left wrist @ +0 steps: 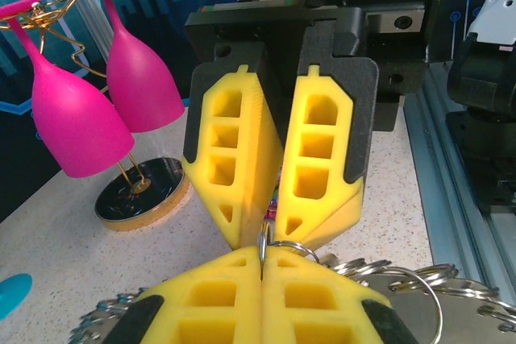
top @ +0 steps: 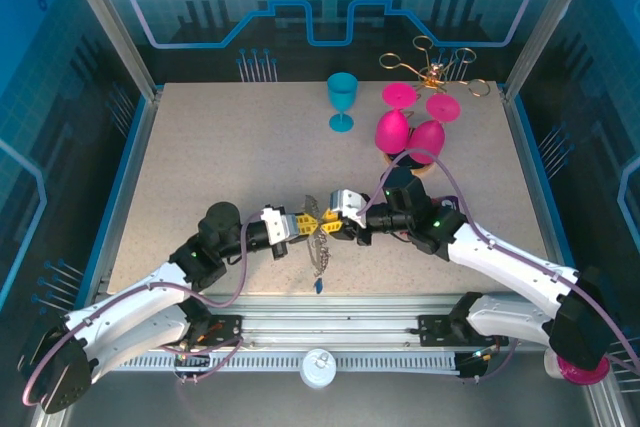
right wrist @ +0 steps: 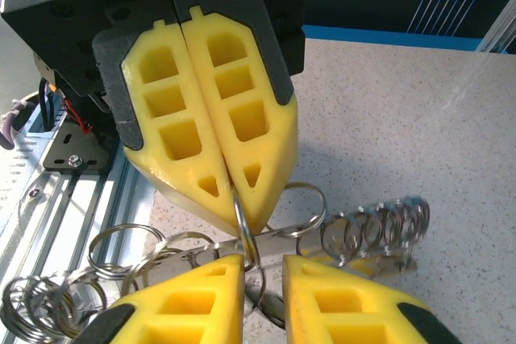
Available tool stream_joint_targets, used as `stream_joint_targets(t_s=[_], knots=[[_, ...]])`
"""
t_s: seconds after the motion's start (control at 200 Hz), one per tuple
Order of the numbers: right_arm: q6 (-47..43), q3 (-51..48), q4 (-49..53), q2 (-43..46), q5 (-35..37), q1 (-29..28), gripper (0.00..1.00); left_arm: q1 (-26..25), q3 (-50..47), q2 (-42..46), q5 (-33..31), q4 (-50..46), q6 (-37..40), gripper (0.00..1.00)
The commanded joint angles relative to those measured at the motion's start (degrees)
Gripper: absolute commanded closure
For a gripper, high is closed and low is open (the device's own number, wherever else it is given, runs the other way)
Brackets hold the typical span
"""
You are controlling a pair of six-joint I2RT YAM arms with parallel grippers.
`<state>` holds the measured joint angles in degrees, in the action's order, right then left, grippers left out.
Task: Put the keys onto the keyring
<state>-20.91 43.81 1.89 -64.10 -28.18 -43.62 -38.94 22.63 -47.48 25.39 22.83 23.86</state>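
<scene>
Both grippers meet tip to tip above the table's front middle. My left gripper [top: 305, 225] [left wrist: 262, 259] is shut on one thin steel ring of the keyring [left wrist: 268, 239], pinched edge-on between its yellow fingertips. My right gripper [top: 331, 219] [right wrist: 262, 267] is open, a clear gap between its fingers, and that same ring [right wrist: 246, 223] dips into the gap beside its left finger. The rest of the keyring's links [top: 320, 247] [right wrist: 371, 227] hangs above the table. A small dark blue key [top: 318, 287] hangs at the chain's lower end. Other keys are hidden.
Two pink goblets [top: 405, 127] [left wrist: 72, 130] lean by a round dark base [left wrist: 141, 195]. A teal goblet [top: 342, 97] stands at the back middle, a gold wire stand [top: 435, 72] at the back right. The metal front rail [top: 330, 312] lies along the table's front edge.
</scene>
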Motion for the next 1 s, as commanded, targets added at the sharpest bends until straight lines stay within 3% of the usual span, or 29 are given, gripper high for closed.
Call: stream_joint_targets(t_s=[0.0, 0.285, 0.385, 0.43, 0.575, 0.68, 0.921, 0.996], knots=[[-0.68, 0.39, -2.27, -0.4, -1.51, -0.77, 0.81, 0.29, 0.9, 0.59, 2.43, 3.81, -0.8, 1.0], [0.25, 0.62, -4.17, -0.72, -3.31, -0.95, 0.85, 0.33, 0.9, 0.23, 2.79, 4.12, -1.3, 1.0], [-0.3, 1.34, -2.83, -0.77, -3.76, -1.1, 1.0, 0.32, 1.03, 0.28, 1.9, 3.77, -1.44, 1.0], [-0.98, 1.87, -1.51, -0.61, -3.41, -1.12, 1.0, 0.42, 1.23, 0.5, 0.66, 2.78, -1.2, 1.0], [-6.0, 6.13, 9.78, -0.93, -0.3, -1.96, 1.0, 0.43, 3.92, 1.75, -3.25, -6.34, 1.38, 0.89], [-11.26, 11.72, 21.04, -3.13, 3.94, -4.05, 1.0, 0.41, 7.3, 1.49, -4.9, -15.7, 3.99, 0.87], [-16.27, 21.92, 31.78, -7.8, 8.28, -7.4, 1.0, 0.29, 12.83, -1.18, -5.48, -27.15, 8.1, 0.9], [-15.48, 22.88, 30.73, -7.72, 8.17, -7.54, 1.0, 0.29, 13.53, -1.44, -4.73, -28.45, 8.81, 0.97]])
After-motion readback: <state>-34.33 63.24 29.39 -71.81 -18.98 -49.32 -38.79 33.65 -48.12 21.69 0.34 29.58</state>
